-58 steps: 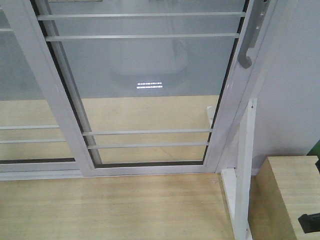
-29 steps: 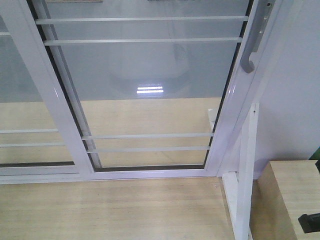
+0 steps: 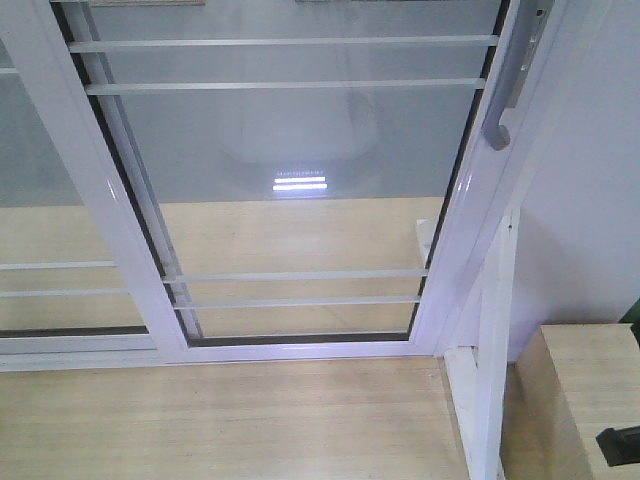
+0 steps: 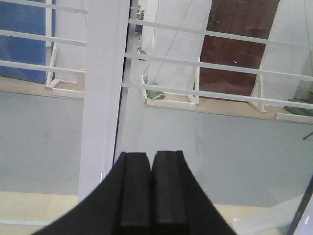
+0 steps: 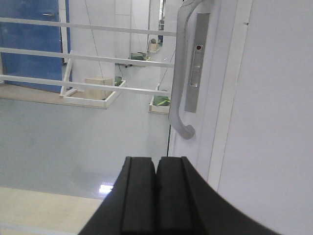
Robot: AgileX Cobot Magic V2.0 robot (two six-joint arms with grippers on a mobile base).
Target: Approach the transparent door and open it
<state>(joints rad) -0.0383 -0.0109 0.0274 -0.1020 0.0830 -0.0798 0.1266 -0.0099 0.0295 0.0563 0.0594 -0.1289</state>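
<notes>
The transparent door fills the front view: clear glass in a white frame, crossed by thin white bars. Its long curved grey handle runs up the right stile at the top right. In the right wrist view that handle hangs beside a grey lock plate, above and slightly right of my right gripper, which is shut and holds nothing. My left gripper is also shut and empty, pointing at the glass just right of a white upright stile. Neither gripper touches the door.
A second glass panel without a handle overlaps on the left. A white wall stands right of the door, with a white post in front of it. A pale wooden box sits at the lower right.
The door and handle have slid slightly down and right in the front view, as the view has crept towards the door. Only a black part of the right arm appears in the earlier frames.
</notes>
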